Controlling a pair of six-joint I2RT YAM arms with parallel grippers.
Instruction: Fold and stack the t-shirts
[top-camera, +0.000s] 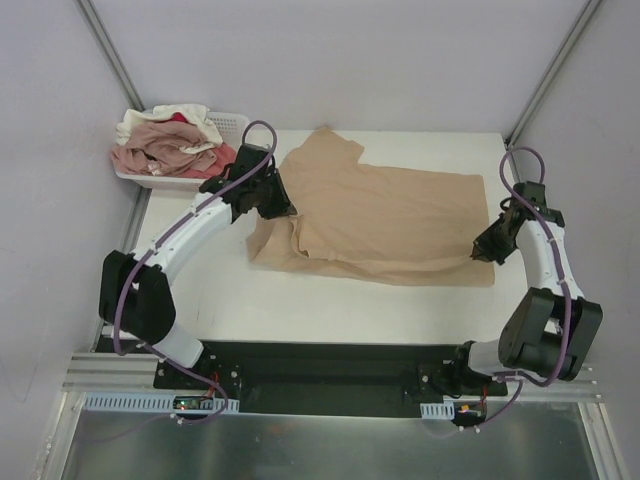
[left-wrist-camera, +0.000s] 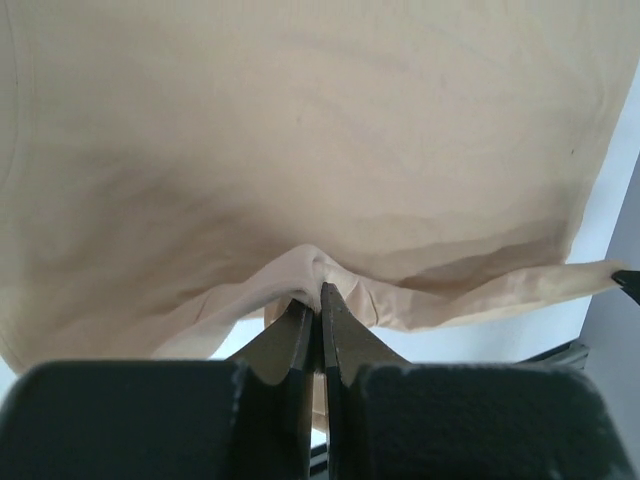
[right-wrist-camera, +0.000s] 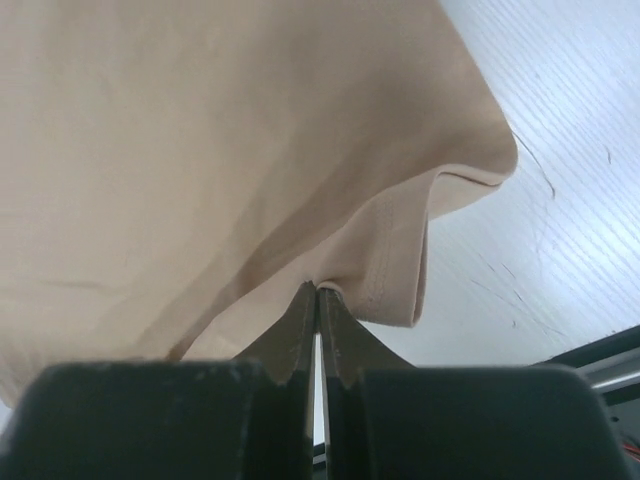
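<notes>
Closest in, the right gripper (right-wrist-camera: 318, 288) is pinched tight on a hem corner of the tan t-shirt (top-camera: 390, 215), at that shirt's near right end. At the shirt's left end, the left gripper (left-wrist-camera: 318, 290) is clamped on a bunched fold of the cloth. The shirt lies mostly spread on the white table (top-camera: 300, 310). Beyond its far left corner, pink, cream and red t-shirts (top-camera: 165, 140) are heaped in a white basket (top-camera: 238, 122).
</notes>
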